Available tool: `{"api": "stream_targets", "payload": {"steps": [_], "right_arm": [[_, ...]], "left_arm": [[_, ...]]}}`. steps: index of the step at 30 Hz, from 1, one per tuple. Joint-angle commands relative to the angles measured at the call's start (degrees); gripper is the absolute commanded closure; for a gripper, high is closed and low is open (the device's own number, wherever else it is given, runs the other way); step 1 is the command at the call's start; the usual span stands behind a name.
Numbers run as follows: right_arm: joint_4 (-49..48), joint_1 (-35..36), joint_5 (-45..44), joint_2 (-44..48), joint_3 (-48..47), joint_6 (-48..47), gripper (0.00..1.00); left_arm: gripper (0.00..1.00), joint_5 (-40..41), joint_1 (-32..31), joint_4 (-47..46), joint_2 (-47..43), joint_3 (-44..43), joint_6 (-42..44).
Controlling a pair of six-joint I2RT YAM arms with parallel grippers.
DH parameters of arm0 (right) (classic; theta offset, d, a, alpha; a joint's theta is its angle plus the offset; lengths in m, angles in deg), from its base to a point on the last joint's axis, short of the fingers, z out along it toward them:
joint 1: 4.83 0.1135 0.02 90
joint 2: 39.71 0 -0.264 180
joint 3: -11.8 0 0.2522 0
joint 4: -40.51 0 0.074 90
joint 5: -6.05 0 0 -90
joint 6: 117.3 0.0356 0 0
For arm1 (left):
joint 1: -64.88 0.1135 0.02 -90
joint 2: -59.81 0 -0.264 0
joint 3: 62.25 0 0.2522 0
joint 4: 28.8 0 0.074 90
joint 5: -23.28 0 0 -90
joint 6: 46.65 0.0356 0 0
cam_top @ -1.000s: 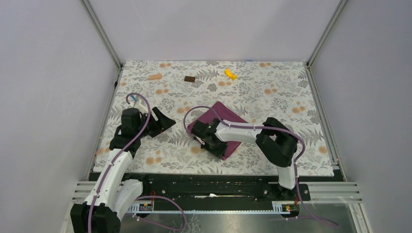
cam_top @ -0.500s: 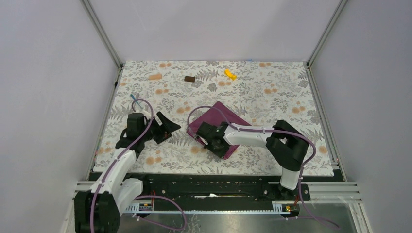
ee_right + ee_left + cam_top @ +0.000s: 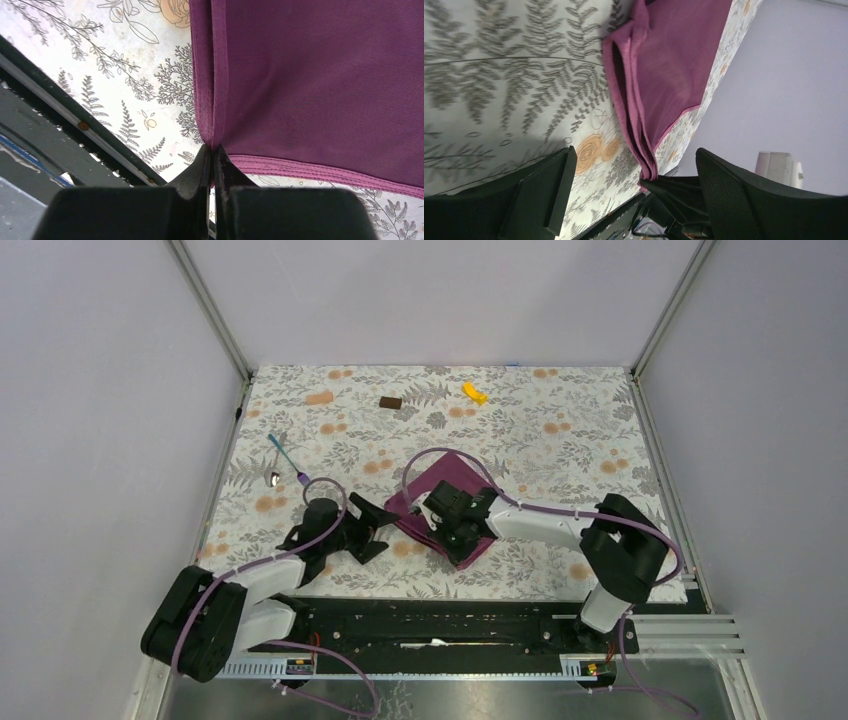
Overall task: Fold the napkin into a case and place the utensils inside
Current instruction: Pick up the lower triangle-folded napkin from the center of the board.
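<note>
**Right jaws pinched on the napkin, left jaws wide**

My right gripper (image 3: 212,152) is clamped tight on the napkin (image 3: 310,85), biting a corner where its folded layers meet. My left gripper (image 3: 634,154) sits low just beside the napkin's left corner, fingers spread wide with nothing gripped. The napkin lies folded on the floral table covering (image 3: 560,430). Well left of the napkin lie the utensils, untouched: the blue-handled one (image 3: 282,450) and the silver spoon (image 3: 288,478).

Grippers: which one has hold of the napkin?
The right gripper, pinched shut on a folded corner of the napkin. The left gripper stands wide open beside it, gripping nothing.
</note>
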Motion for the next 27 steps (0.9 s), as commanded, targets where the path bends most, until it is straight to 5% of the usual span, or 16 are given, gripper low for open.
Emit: {"api": "stream_targets", "payload": {"steps": [1,15,27], "right_arm": [[-2.09,-1.32,3.14,3.98,0.31,0.80,1.00],[-2.37,-3.91,5.83,8.46,1.56,0.80,1.00],[-2.49,-5.36,7.81,10.08,1.73,0.77,1.00]], "left_arm": [[0.07,13.21,-4.89,-14.15,3.68,1.01,-8.31],[0.18,17.53,-8.80,-25.61,17.66,2.77,-16.98],[0.32,21.21,-8.86,-33.67,25.60,2.64,-14.29]]}}
